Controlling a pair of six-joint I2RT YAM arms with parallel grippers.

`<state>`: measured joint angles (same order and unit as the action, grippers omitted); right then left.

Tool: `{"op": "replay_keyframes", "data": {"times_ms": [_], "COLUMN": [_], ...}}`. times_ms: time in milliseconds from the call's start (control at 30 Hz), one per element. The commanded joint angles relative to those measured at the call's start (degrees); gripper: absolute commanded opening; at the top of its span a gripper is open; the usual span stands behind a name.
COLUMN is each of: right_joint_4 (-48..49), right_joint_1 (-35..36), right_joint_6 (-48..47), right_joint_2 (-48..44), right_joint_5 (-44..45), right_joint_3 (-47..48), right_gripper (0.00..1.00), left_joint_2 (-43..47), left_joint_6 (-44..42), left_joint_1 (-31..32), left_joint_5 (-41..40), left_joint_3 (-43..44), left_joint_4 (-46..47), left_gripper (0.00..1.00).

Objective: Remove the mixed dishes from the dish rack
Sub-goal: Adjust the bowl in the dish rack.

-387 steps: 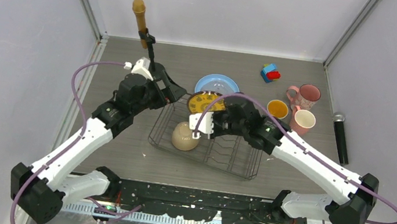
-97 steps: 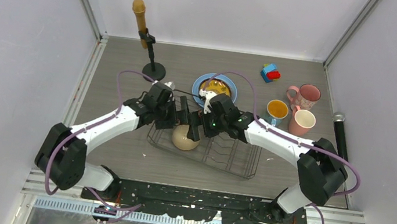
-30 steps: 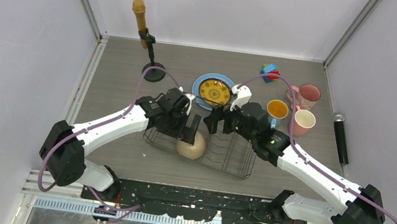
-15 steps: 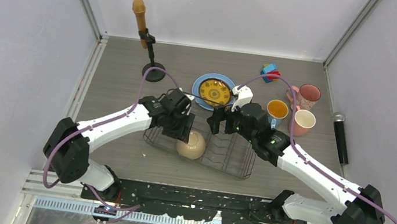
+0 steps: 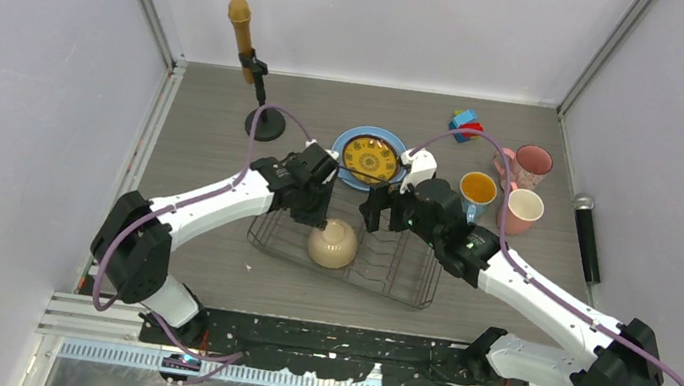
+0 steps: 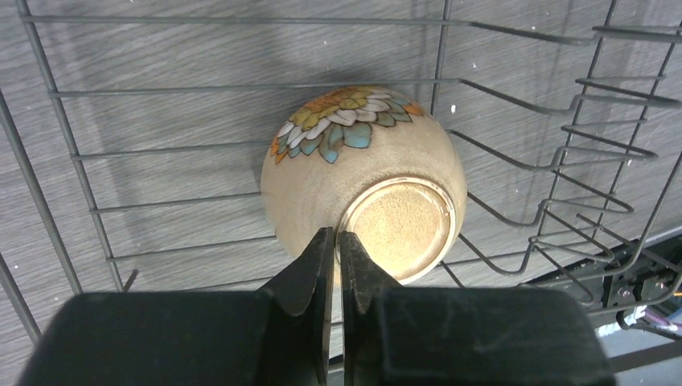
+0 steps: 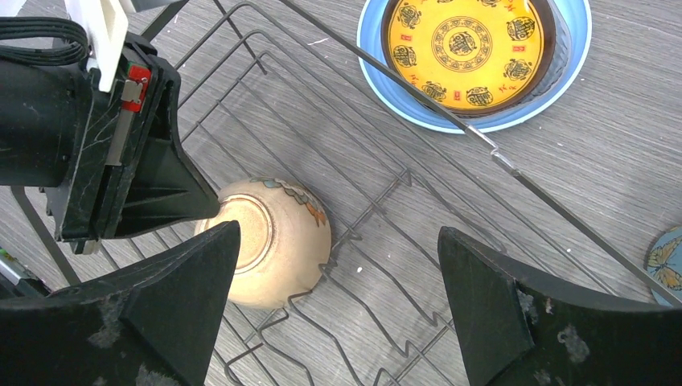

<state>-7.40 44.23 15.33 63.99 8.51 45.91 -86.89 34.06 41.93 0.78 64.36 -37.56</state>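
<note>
From above, the beige bowl [image 5: 333,244] lay overturned near the middle of the dish rack [image 5: 397,274], its foot tilted up toward the left gripper [image 5: 322,219]. The left wrist view showed that pincer pinched onto the edge of the foot ring. In the right wrist view, the right gripper [image 7: 338,235] hung spread wide above the rack.

left jaws together, right jaws wide, left seemingly pointing down, right more sideways

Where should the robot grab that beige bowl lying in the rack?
By the raised foot ring on its base, coming from above. The beige bowl lies tipped base-up in the dish rack, so its rim is out of sight, and the round sides would probably slip.
</note>
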Motion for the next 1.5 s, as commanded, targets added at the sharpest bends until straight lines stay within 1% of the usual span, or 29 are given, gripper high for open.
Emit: {"op": "replay_keyframes", "data": {"times_ms": [0, 300, 533, 733, 867, 967, 1133, 1200, 1333, 1400, 1467], "right_joint_4": [1.6, 1.41, 1.25, 1.36, 2.23, 3.01, 4.83, 5.78, 8.16, 11.08, 13.09], "right_joint_1": [-0.24, -0.19, -0.25, -0.19, -0.21, -0.22, -0.07, 0.48, 3.61, 6.05, 9.89], "right_joint_6": [-0.01, 0.7, 1.1, 1.06, 0.3, -1.01, -4.44, -5.45, -8.77, -12.16, -18.72], "right_joint_2": [-1.94, -2.01, -1.75, -1.02, -0.29, 0.37, 3.13, 5.23, 10.69, 13.3, 15.31], "right_joint_5": [0.88, 0.71, 0.64, -0.06, -2.92, -5.46, -14.73, -16.75, -15.41, -12.98, -11.49], "right_joint_3": [-0.21, -0.35, -0.32, 0.11, 0.32, 0.44, 1.39, 2.23, 3.83, 4.82, 5.37], "right_gripper": [1.0, 1.0, 1.0, 1.0, 1.0, 1.0, 1.0, 1.0, 1.0, 1.0, 1.0], "left_joint_2": [-3.34, -5.73, -5.27, -3.54, -4.1, -5.07, -6.39, -6.32, -6.29, -7.01, -7.81], "left_joint_6": [0.57, -0.35, -0.75, -0.99, -1.26, -1.66, -1.63, -1.49, -1.44, -1.33, -1.31], "left_joint_1": [0.17, -1.67, -5.27, -6.3, -6.99, -7.44, -7.92, -7.92, -8.29, -8.44, -8.62], "left_joint_5": [-4.61, -6.84, -9.49, -11.14, -11.07, -10.64, -9.1, -8.98, -8.69, -8.42, -7.66], "left_joint_3": [1.03, 3.03, 3.44, 4.22, 5.4, 5.77, 5.06, 4.63, 4.15, 4.15, 4.53], "left_joint_4": [1.64, 2.1, 1.79, 3.16, 3.71, 3.78, 3.91, 3.93, 4.33, 4.66, 4.65], "left_gripper": [0.06, 0.06, 0.06, 0.11, 0.12, 0.12, 0.13, 0.12, 0.13, 0.13, 0.13]}}
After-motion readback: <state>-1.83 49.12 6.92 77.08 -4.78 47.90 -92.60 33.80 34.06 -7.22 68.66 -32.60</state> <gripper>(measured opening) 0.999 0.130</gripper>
